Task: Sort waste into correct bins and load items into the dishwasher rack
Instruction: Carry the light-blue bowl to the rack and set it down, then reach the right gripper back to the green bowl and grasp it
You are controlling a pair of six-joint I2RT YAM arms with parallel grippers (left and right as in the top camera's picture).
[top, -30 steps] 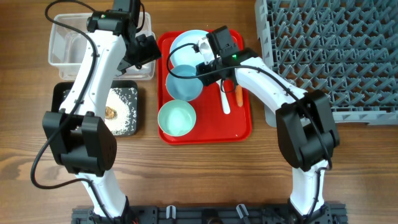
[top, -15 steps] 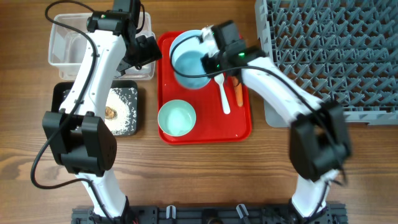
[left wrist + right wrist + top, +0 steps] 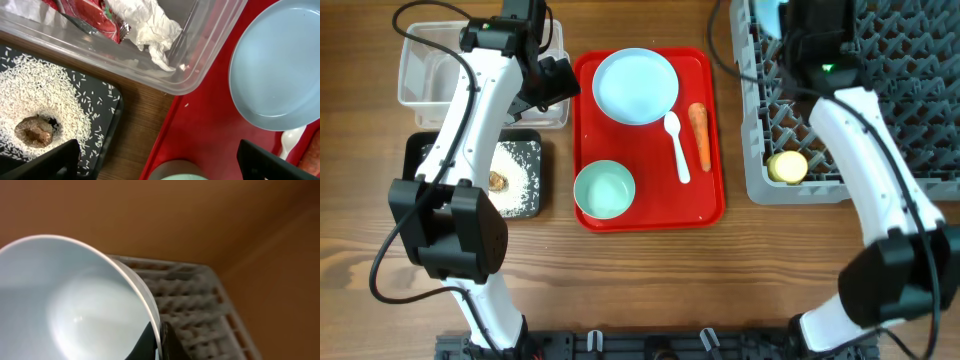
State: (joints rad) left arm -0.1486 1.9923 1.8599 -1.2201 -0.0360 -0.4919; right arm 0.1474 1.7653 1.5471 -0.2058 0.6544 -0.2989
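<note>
The right gripper [image 3: 159, 341] is pinched tight on the rim of a small light blue round bowl [image 3: 75, 305], with a dark finger on each side of the wall, and the bowl hangs tilted. Seen from overhead, this hand is off to the right of the red rectangular plastic tray [image 3: 710, 205]. It is over the far left corner of the large grey plastic grid rack [image 3: 900, 100], which lies just beside the tray's right edge. A small yellow round cup [image 3: 787, 166] sits in the rack's near left corner, close to the tray.

The left gripper [image 3: 160, 165] has its fingers spread wide with nothing between them. It hovers over the tray's far left corner, where the clear rectangular plastic tub [image 3: 425, 70] stands just beside the tray. A crumpled white napkin with red wrapper [image 3: 145, 25] lies inside the tub. The shallow black rectangular tray [image 3: 417, 150] lies left of the red tray, on the near side of the tub. White rice grains [image 3: 520, 180] are spread over it, and a small brown food lump [image 3: 499, 181] sits among them.

On the red tray, a light blue round plate [image 3: 635, 86] fills the far end. A small mint green bowl [image 3: 605, 190] stands upright at the near left corner. A white plastic spoon [image 3: 677, 150] and an orange carrot [image 3: 700, 135] lie side by side along the right side, with the carrot nearer the edge.
</note>
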